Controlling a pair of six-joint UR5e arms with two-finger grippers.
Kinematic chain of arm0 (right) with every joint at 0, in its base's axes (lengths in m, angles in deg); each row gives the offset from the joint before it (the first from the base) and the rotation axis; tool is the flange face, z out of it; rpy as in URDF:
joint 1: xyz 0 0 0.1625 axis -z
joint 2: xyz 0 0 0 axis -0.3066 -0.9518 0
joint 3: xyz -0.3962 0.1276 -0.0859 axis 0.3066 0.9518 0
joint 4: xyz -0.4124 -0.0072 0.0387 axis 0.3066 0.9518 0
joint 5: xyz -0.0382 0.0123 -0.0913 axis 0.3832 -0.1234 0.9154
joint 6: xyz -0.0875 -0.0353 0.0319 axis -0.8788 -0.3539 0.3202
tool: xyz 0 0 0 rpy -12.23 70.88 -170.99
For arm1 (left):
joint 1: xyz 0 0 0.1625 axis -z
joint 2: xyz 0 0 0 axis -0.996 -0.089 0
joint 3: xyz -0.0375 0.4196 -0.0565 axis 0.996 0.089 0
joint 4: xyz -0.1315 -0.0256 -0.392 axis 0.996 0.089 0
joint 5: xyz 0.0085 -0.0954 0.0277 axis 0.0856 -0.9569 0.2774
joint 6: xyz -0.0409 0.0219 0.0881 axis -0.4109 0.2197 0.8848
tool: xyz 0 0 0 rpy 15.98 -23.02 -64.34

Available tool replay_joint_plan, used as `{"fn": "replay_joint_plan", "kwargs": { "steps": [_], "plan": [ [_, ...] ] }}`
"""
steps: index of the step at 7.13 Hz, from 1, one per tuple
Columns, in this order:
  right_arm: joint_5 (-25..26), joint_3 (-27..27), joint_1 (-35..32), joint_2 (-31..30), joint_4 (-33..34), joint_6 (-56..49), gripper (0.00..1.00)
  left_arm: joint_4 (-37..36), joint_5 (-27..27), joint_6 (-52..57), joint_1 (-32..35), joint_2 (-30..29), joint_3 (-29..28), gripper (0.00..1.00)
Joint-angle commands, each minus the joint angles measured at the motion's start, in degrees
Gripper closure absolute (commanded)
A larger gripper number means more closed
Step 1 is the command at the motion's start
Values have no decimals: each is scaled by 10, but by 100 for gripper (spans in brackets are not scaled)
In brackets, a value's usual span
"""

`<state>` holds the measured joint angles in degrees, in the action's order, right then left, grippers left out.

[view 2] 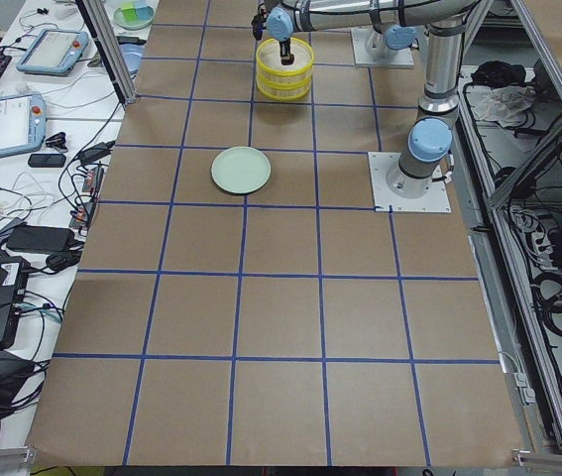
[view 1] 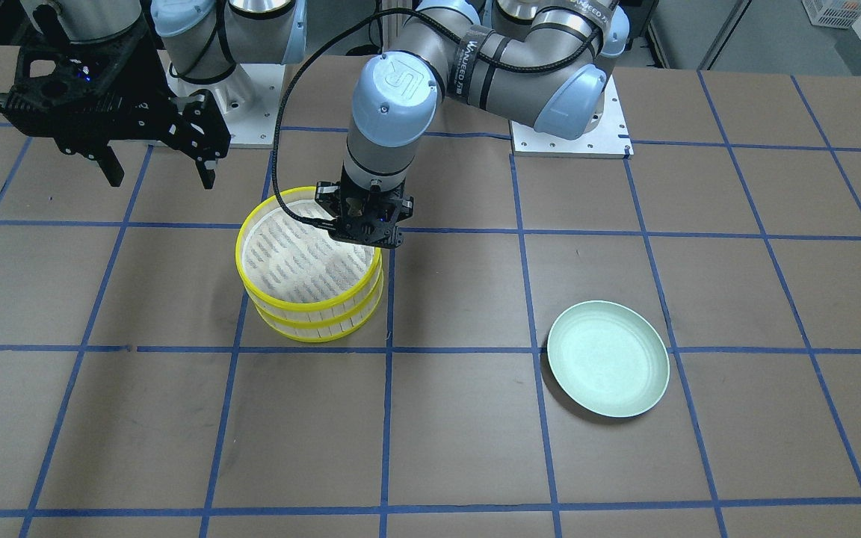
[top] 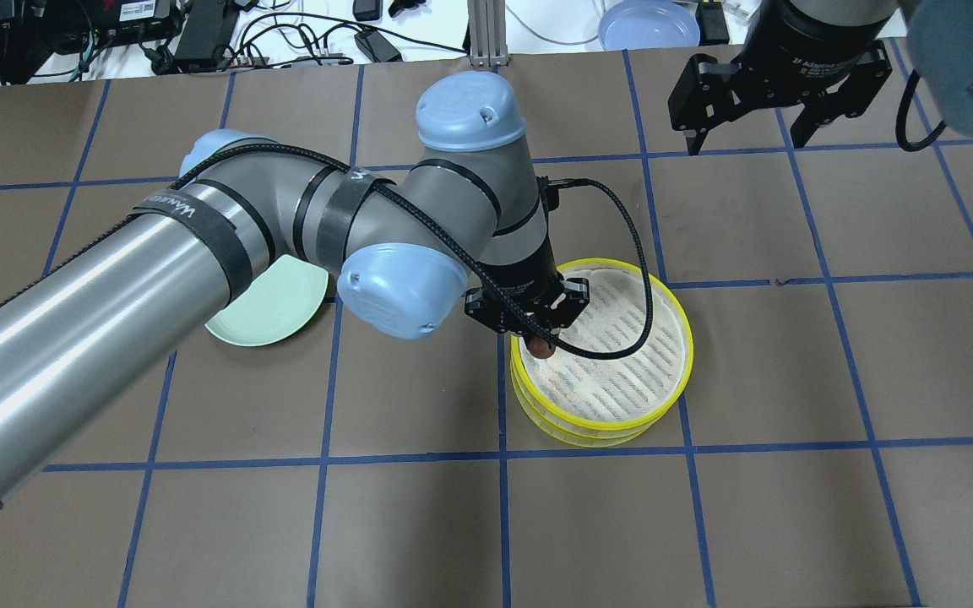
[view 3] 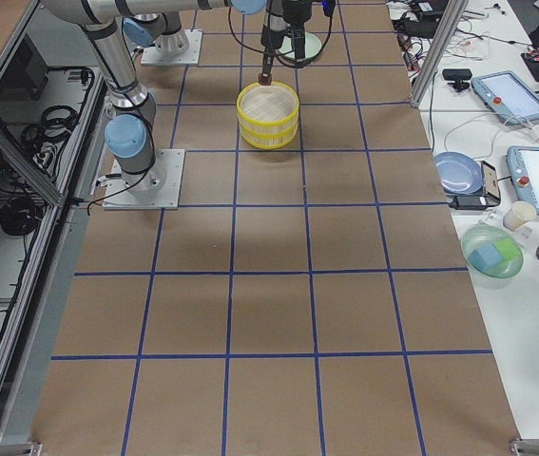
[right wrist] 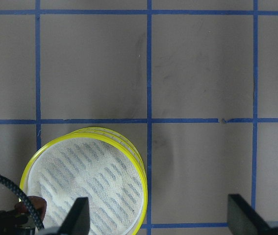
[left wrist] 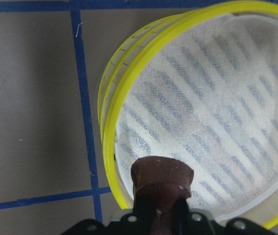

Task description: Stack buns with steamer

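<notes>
A dark reddish-brown rounded bun [left wrist: 161, 176] is pinched between the narrowed fingers of the left gripper [top: 539, 338], its end protruding below the tips. It is hung just inside the left edge of the upper of two stacked yellow-rimmed see-through steamer trays [top: 682, 371]. It is best lowered onto the slatted base, away from the rim, before release. Further right, the right gripper [top: 746, 143] is spread wide, nothing held.

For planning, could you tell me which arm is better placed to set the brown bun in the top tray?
Left: the left gripper holds the brown bun over the top tray; the right gripper hangs open and empty, aside.
</notes>
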<state>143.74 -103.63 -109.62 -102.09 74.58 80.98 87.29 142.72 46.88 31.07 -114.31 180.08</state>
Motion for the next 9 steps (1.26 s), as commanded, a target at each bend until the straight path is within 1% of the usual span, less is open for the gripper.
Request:
{"fn": "replay_joint_plan", "kwargs": {
  "steps": [1,2,4,5,6,7,8,9],
  "plan": [
    [-25,0,0,1,2,44,0,-17,-1,-54,3,-7,1,1],
    [-18,0,0,1,2,40,0,-17,0,-65,3,-7,1,0],
    [-19,0,-1,1,0,40,0,-17,3,-59,3,-6,0,0],
    [-19,0,0,1,0,40,0,-21,15,-43,-6,5,-8,0],
    [-19,0,0,1,0,40,0,-22,113,-26,-25,25,-13,0],
    [-19,0,0,1,0,40,0,-13,155,8,-44,40,-31,0],
    [-18,0,0,1,0,40,0,16,157,25,-81,52,-52,0],
    [-18,0,0,1,0,40,0,30,157,56,-133,67,-68,0]
  ]
}}
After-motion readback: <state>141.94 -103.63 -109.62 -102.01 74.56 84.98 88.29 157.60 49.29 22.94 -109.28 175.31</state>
